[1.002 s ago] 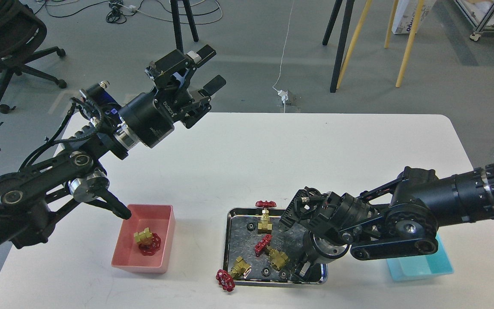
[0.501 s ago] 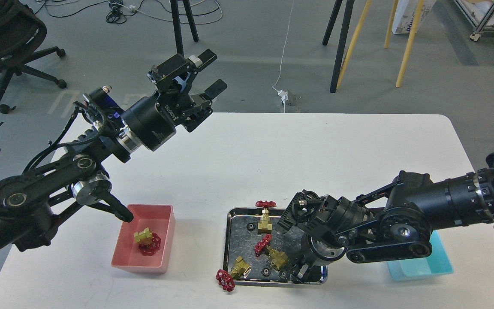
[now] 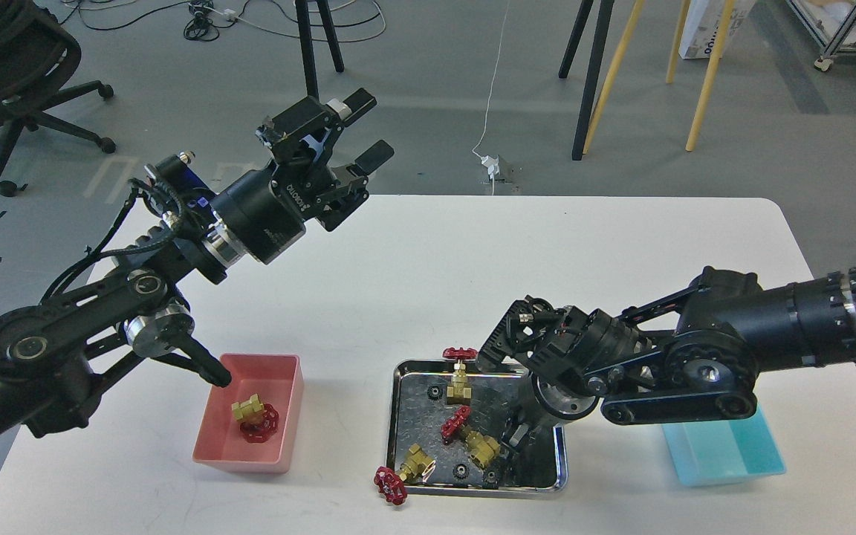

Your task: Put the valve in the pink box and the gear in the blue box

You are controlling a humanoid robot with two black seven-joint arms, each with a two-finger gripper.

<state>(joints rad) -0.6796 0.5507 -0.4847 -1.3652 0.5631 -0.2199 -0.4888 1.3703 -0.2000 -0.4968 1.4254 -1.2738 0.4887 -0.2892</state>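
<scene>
Seemingly, the right gripper [image 3: 517, 438] hides behind its wrist over the steel tray [image 3: 398, 416].

This is a robotics lab or test workshop. A plain white counter [image 3: 435, 282] stands on a bare grey floor [image 3: 770, 134]. At 12 o'clock, loose black cables [image 3: 205, 18] trail across the floor, and a white cord runs down to a power strip [image 3: 489, 165] just beyond the counter's far edge. Black tripod legs [image 3: 316, 37] stand at 11 o'clock, and more black and yellow stand legs [image 3: 643, 67] at 1 o'clock. A black wheeled office chair [image 3: 12, 82] sits at 10 o'clock. An aluminium-frame cart on a castor [image 3: 829, 44] shows at 2 o'clock. Two black robot arms reach over the counter.
</scene>
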